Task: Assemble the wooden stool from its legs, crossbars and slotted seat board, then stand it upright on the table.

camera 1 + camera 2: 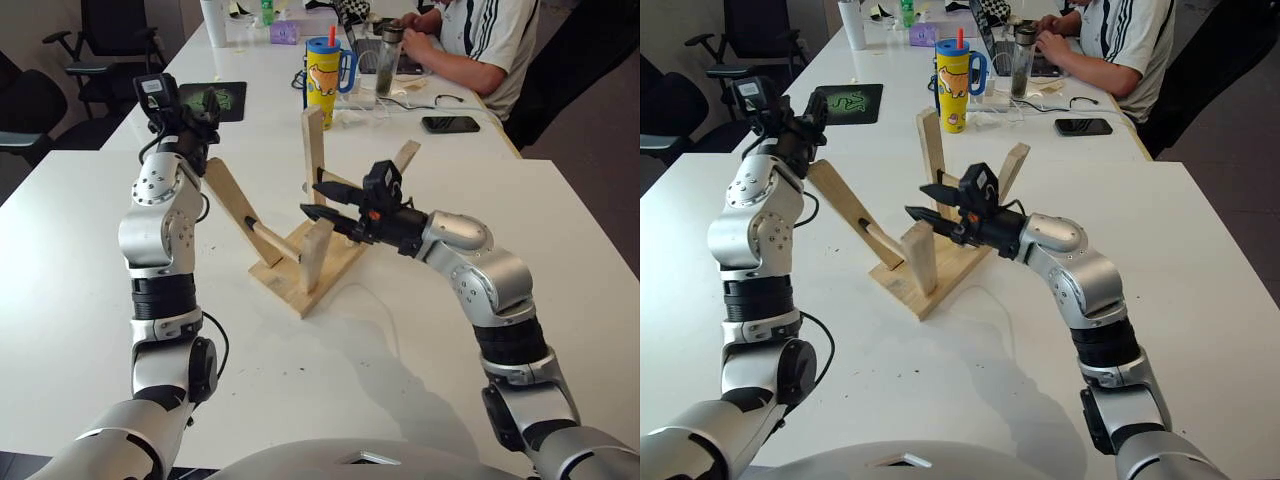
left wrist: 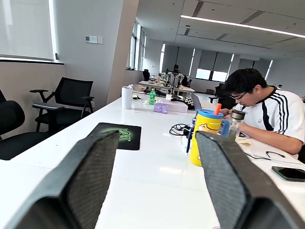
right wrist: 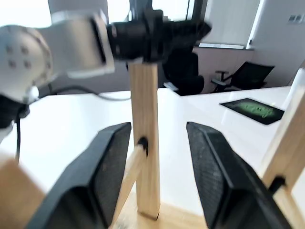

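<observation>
Stool of pale wood (image 1: 300,285) rests upside down on the white desk (image 1: 80,250), legs pointing up. Left pincer (image 1: 203,105), fingers apart, is raised beyond the top of the slanted leg (image 1: 235,205); right pincer (image 1: 310,197), also apart, hovers just beside the tall upright leg (image 1: 314,140)

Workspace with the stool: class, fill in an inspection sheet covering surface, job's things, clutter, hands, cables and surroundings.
Surface: white table, stool parts at its middle.
Job's things: seat board flat on the table; legs standing up from it, one slanted leg; crossbar plugged into the slanted leg.
Clutter: yellow mug, phone, green mat on the table behind.
Hands: left hand open near the slanted leg's top; right hand open beside the legs.
Cables: coiled cable beside the mug.
Surroundings: office chairs.
</observation>
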`<state>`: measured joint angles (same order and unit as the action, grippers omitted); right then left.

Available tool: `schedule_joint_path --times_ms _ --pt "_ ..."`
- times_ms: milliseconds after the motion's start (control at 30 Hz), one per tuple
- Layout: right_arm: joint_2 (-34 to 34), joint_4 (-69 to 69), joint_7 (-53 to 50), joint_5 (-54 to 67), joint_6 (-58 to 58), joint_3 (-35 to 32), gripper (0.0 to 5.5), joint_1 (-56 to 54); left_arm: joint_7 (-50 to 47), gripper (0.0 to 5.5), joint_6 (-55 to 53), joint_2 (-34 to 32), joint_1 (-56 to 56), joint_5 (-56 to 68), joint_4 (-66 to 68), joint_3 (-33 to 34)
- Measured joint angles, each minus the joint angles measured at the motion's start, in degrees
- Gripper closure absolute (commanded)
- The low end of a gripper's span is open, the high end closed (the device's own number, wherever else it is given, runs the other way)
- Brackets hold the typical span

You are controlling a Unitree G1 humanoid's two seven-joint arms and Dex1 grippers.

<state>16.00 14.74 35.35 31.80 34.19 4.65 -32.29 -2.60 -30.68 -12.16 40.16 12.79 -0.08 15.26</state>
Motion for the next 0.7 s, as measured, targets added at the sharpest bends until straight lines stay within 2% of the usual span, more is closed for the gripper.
schedule_joint_path --times_ms 33,133,233,367,467,600,700 --pt "-1.51 0.18 -4.34 3.00 1.03 -5.02 3.35 -4.65 -0.04 2.54 0.05 -1.18 -0.12 -0.22 0.36 1.09" --pt "-3.42 -2.70 -12.76 7.55 1.01 -13.62 3.35 -13.90 -0.13 2.54 0.19 -2.04 -1.03 -0.60 0.72 1.78" --pt "-0.23 -12.55 -21.71 1.40 -4.21 -19.03 3.35 -23.22 -0.14 2.54 0.25 -1.73 -1.91 -0.76 0.96 1.47" --pt "7.42 -27.72 -25.64 -12.37 -9.44 -15.63 3.35 -24.75 -0.13 2.54 0.36 -1.66 -2.07 -1.04 0.94 1.10" --pt "11.99 -42.75 -22.29 -23.51 -16.29 -7.91 3.35 -21.96 -0.12 2.54 0.29 -1.71 -2.23 -1.55 0.96 0.61" --pt "12.16 -44.94 -9.28 -26.34 -23.31 -0.87 3.35 -12.09 -0.11 2.54 -0.18 -1.86 -2.32 -2.38 2.20 -0.21" --pt "12.77 -34.71 2.71 -19.92 -23.31 -0.68 3.35 -4.88 0.14 2.54 -0.20 -1.89 -2.30 -2.82 3.13 -0.93"
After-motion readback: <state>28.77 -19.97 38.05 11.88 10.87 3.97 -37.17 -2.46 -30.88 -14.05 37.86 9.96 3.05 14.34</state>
